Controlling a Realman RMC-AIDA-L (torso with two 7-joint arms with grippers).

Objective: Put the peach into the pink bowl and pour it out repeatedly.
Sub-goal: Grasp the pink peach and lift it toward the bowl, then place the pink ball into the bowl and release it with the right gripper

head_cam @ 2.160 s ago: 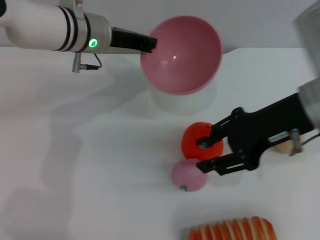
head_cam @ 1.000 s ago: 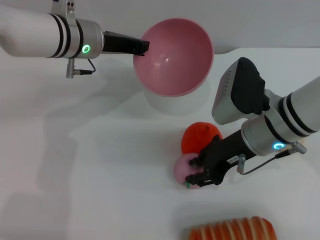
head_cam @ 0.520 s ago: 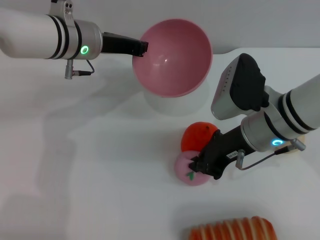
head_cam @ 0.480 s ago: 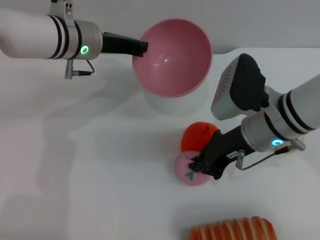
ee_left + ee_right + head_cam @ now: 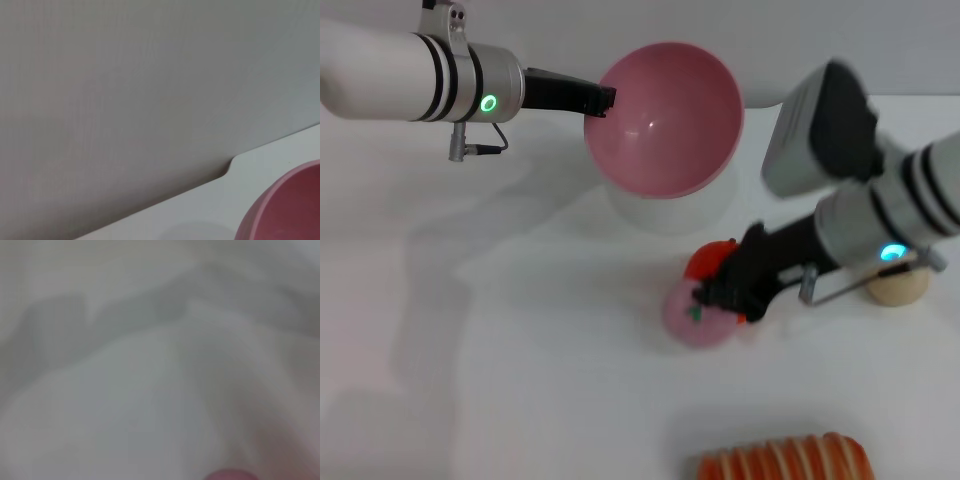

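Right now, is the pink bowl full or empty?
Empty. The pink bowl, held up by the left pincer, shows only its bare glossy inside.

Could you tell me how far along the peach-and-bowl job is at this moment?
Done: the left gripper holds the pink bowl up by its rim, empty. In hand: the right gripper is closed on the peach, beside the orange-red fruit. Left: carrying the peach to the bowl, dropping it in, and pouring it out.

Right gripper [image 5: 720, 296], now clamped on the peach [image 5: 697, 316], lifted slightly toward the bowl.
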